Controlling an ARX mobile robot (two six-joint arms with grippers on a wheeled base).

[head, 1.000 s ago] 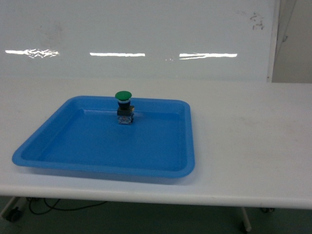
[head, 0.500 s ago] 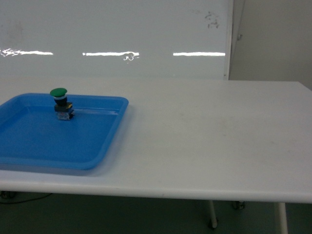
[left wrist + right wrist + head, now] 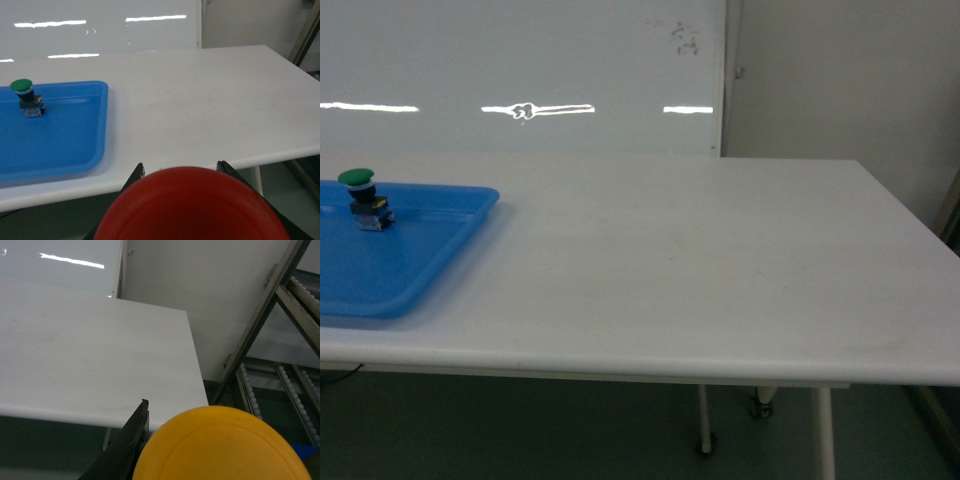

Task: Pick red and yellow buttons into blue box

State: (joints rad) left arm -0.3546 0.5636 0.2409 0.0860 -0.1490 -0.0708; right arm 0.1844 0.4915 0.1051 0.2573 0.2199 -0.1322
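My left end effector is closed around the red button, held off the tabletop's near edge; my right end effector grips the yellow button beyond its corner. On the tabletop, the tray holds the green button.

little of the robot shows. in the left wrist view, two thin black fingertips poke up as pointed wedges with pale worn edges. in the right wrist view one black finger shows, a flat tapering blade with a ridged, stepped inner edge. the head view shows no arm.
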